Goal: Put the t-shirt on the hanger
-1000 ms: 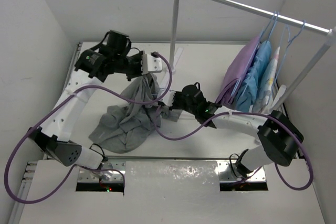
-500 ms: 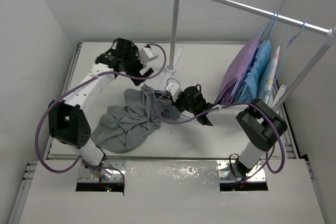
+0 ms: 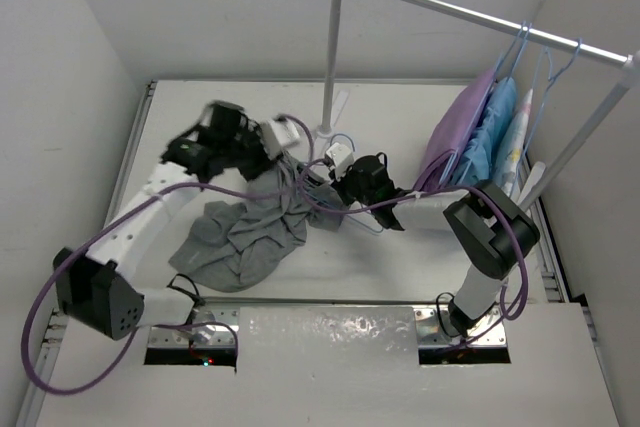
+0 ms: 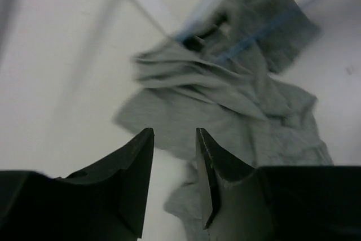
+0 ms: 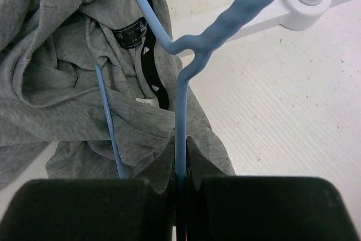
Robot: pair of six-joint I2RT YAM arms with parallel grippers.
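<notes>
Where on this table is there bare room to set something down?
Bare table: the near strip between the t-shirt and the right arm, and the far side between the rack post and the purple garment. Crowded: the middle, where the right gripper grips the hanger at the shirt's collar and the open left gripper hovers.

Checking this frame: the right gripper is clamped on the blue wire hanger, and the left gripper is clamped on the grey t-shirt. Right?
Not quite. The left gripper is open and holds nothing; the left wrist view shows its fingers apart above the grey t-shirt. The right gripper is indeed clamped on the blue wire hanger.
</notes>
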